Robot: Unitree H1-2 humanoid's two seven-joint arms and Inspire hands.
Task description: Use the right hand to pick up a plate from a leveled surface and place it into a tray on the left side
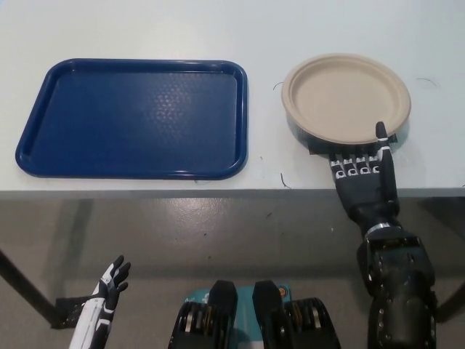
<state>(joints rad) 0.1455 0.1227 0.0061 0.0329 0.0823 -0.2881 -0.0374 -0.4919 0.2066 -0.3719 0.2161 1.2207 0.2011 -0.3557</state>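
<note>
The plate [345,98] sits on the counter [218,22], not yet lifted, as the black right hand [363,178] slips flat, spread fingers seemingly under its near rim, thumb on top; the blue tray [134,116] waits empty, left hand [109,287] low and open

One blue tray [132,120], one beige plate [346,98], one table [218,29], two robot hands
</note>
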